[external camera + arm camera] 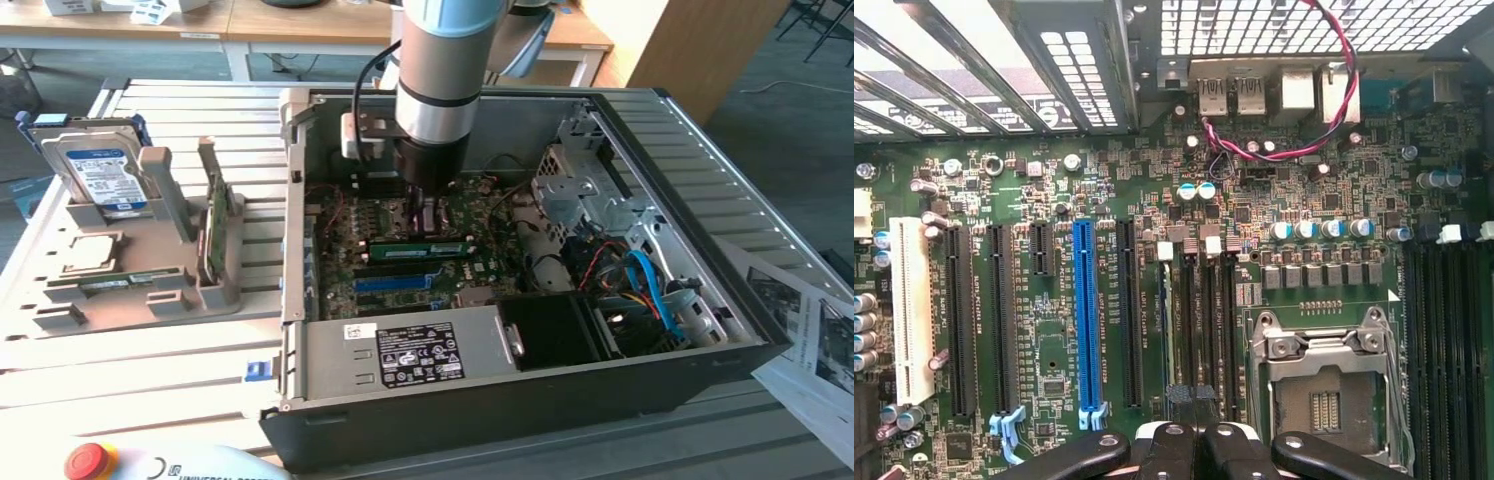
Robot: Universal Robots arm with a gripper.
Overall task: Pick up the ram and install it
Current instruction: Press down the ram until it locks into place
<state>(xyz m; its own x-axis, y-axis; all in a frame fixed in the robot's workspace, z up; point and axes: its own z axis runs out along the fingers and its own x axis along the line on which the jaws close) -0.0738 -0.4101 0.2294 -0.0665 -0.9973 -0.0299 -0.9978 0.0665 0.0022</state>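
Gripper (pixel 424 203) is down inside the open PC case (pixel 747 300), hanging low over the motherboard (pixel 400 225). In the wrist view the claw (pixel 1190 402) is pinched narrow, the two black fingers (pixel 1172 440) pressed together with nothing between them, tips just above the end of the black memory slots (pixel 1204 330).

The ram (pixel 420 247) stands on its long edge on the motherboard, running from the exterior view's left to its right. It sits just on the near side of the claw and below it, with the blue slot (pixel 398 283) a little nearer still. The claw is not gripping the ram. Can't tell whether they touch, or whether the ram is fully seated.

Well apart on the exterior view's left is a grey holder tray (pixel 80 310). A hard drive (pixel 96 170) and a green expansion card (pixel 211 225) stand upright in it.
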